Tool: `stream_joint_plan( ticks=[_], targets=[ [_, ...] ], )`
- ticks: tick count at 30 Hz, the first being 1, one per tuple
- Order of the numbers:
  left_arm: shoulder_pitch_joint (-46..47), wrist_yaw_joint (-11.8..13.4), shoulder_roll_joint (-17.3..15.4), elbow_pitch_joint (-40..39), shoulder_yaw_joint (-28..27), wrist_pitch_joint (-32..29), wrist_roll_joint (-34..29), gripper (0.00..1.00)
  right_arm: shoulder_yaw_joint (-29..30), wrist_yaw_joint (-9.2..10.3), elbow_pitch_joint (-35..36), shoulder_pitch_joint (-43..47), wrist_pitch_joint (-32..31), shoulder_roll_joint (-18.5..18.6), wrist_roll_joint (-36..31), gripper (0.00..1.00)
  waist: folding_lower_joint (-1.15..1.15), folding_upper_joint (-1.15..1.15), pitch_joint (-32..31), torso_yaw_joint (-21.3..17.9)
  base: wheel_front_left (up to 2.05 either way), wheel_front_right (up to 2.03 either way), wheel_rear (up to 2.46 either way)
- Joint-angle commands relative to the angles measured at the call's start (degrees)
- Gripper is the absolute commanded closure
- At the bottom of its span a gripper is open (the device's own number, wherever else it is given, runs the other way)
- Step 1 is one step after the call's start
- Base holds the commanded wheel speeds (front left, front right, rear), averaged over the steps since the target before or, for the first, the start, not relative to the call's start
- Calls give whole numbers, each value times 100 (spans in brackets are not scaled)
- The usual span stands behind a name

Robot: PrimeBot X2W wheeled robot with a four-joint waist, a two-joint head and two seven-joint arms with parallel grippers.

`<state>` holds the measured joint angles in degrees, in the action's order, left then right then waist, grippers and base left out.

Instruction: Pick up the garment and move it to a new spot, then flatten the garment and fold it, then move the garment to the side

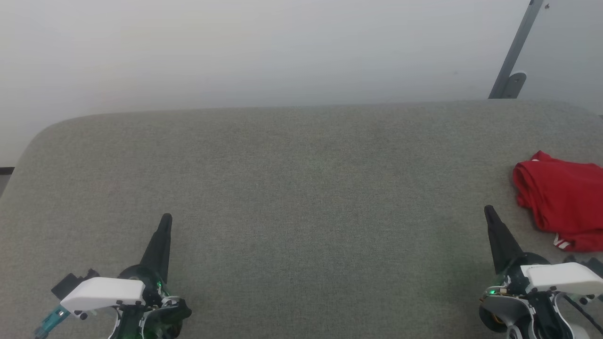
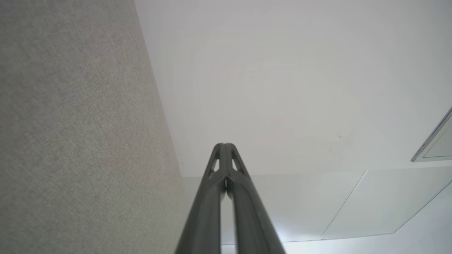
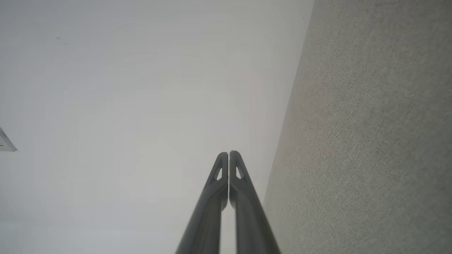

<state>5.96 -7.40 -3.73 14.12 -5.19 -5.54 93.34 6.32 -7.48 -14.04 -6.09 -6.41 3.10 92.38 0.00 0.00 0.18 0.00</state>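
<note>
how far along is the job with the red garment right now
It all looks done: the red garment lies folded on the right of the grey surface. Nothing is in hand: the left hand and right hand are both shut and empty, clear of it. Nothing is left to do.

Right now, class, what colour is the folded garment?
Red, with white trim at its near edge; head view.

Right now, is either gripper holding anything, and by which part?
Nothing is held. The left gripper and right gripper are shut and empty; the garment lies folded on the grey surface.
</note>
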Motion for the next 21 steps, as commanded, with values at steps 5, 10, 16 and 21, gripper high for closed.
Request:
stream_joint_plan(
  ticks=[5,10,16,21],
  targets=[
    [54,-16,4,0,-28,-33,2,100,15,-2,-11,-35,-17,-28,27,100,0,0,0,0,0,0,0],
    [55,-16,8,0,-33,-34,-7,100,15,-2,-10,-35,-19,-28,26,100,0,0,0,0,0,0,0],
    [56,-16,15,0,-43,-44,-15,100,19,-2,-10,-35,-20,-29,23,100,0,0,0,0,0,0,0],
    [57,-16,19,1,-49,-51,-24,100,19,-2,-10,-35,-18,-30,21,100,0,0,0,0,0,0,0]
  ],
)
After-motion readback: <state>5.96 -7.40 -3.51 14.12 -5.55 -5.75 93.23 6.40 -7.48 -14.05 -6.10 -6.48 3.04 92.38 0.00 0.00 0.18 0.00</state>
